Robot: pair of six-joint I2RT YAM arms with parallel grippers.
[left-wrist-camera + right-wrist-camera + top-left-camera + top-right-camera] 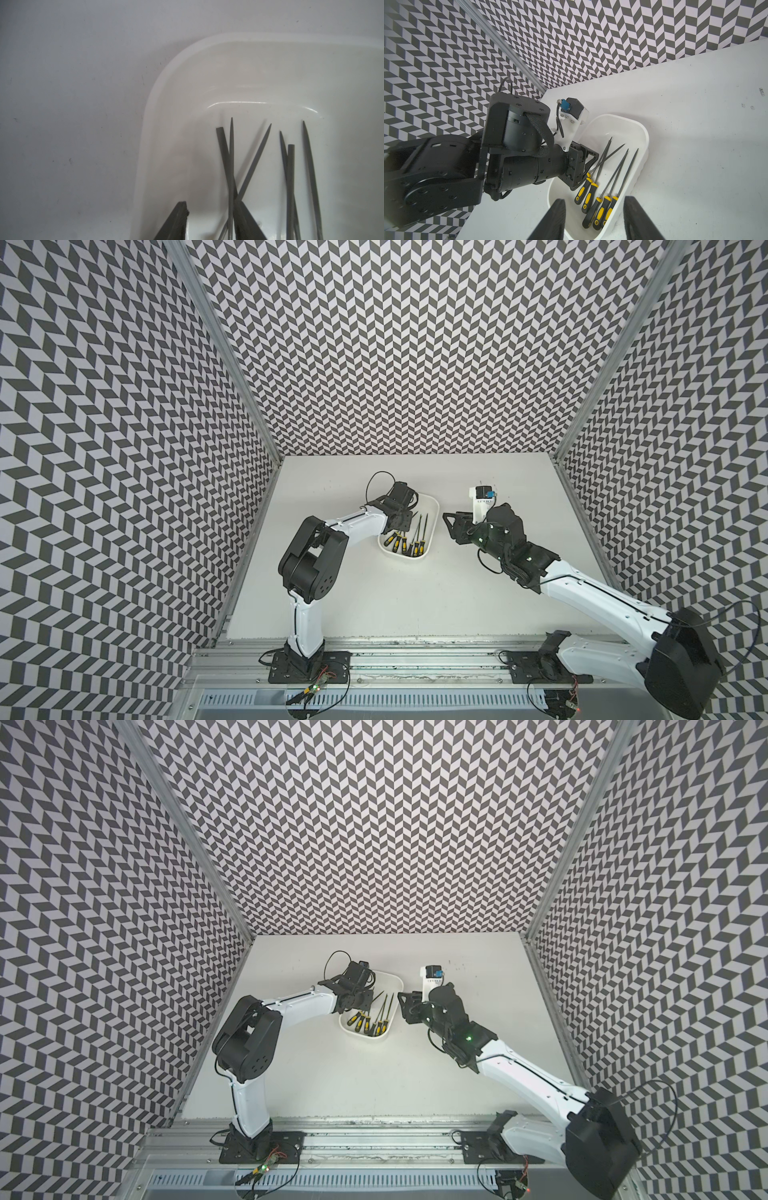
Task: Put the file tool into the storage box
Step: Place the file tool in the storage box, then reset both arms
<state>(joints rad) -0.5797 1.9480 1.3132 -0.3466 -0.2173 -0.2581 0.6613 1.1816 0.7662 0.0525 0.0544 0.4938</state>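
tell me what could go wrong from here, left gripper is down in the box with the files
1. The left gripper sits low in the storage box, jaws apart, with a file shaft running between its fingers. Lifting out could snag the shaft and drag it over the rim.
2. The right gripper hangs open and appears close beside the box. A careless move could knock the box askew.

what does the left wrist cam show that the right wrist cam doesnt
Left wrist only: the file blades up close, two blunt-ended, four pointed, seen past the open left gripper. Right wrist only: the files' yellow-and-black handles, the left arm, the patterned wall, the open right gripper. Both: the white storage box holding the file blades, on the table.
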